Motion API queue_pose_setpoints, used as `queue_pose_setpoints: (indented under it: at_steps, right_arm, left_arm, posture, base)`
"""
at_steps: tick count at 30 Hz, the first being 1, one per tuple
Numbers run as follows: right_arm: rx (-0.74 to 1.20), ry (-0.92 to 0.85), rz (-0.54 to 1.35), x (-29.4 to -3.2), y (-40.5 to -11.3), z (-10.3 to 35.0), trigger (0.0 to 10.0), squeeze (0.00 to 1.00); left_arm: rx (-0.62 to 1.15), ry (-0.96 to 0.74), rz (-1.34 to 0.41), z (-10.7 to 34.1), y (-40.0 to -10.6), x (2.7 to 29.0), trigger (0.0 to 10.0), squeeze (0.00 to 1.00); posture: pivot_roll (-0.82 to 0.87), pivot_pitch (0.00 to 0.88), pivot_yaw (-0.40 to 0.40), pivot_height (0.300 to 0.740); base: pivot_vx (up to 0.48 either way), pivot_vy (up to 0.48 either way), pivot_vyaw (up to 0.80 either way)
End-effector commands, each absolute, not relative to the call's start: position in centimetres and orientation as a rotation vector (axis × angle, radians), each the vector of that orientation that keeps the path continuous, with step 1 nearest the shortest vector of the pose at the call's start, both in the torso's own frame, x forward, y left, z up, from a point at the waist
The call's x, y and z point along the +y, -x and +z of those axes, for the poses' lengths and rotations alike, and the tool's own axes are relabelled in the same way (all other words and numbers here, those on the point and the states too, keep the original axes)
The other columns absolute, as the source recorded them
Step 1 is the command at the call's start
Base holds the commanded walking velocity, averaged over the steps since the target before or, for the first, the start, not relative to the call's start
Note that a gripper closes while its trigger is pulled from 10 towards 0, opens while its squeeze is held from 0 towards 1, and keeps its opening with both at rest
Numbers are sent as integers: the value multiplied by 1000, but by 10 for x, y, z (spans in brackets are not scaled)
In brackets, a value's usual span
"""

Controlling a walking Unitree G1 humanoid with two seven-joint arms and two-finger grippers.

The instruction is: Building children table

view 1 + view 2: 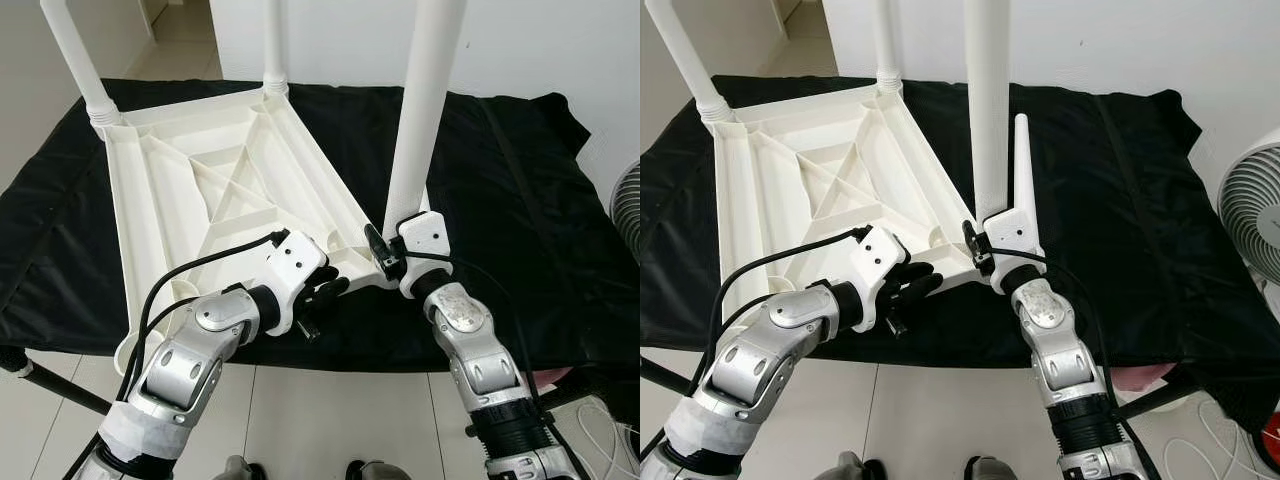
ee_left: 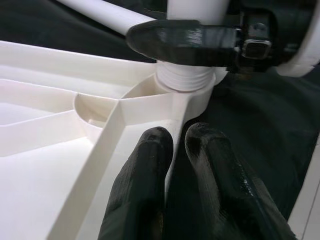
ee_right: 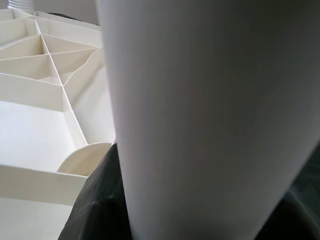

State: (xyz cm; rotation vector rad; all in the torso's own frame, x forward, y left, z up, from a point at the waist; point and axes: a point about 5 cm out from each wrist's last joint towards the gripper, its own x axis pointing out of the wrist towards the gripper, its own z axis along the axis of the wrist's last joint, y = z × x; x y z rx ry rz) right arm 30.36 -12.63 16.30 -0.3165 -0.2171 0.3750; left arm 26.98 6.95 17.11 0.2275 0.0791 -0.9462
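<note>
I see bright, even daylight | head views sharp | soft shadows under the tabletop (image 1: 230, 190) | wrist views close, leg (image 3: 200, 115) blurred

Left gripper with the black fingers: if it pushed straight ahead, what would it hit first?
Probably the white plastic tabletop's corner socket, where the white table leg screws in; the left gripper straddles the rim just short of it.

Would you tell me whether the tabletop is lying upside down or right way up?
Upside down: the tabletop's ribbed underside faces up, with white legs rising from its corners.
</note>
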Motion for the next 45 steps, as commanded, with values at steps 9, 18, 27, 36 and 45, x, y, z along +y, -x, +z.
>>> queue_pose_setpoints:
  at_steps: [9,18,27,36,45]
  right_arm:
    - [24,91,374,-136,-312,141,10000,0]
    - [89,85,371,-139,-321,142,10000,0]
    - [95,71,347,-141,-317,136,10000,0]
    - [-24,-135,257,-145,-298,126,10000,0]
    - [19,-101,260,-147,-301,125,10000,0]
  left_arm:
    - [71,-243,-927,173,-269,69,10000,0]
    - [70,-250,-928,173,-269,69,10000,0]
    - [70,-248,-920,173,-269,70,10000,0]
    - [71,-242,-908,173,-268,72,10000,0]
    - [70,-243,-907,174,-269,72,10000,0]
  posture:
    - [-85,93,25,740]
    - [-83,88,25,740]
    - [-79,93,18,740]
    - [-77,114,22,740]
    - [-80,118,29,740]
  base:
    - [0,0,0]
    - [0,0,0]
    - [0,0,0]
    - [0,0,0]
    - [0,0,0]
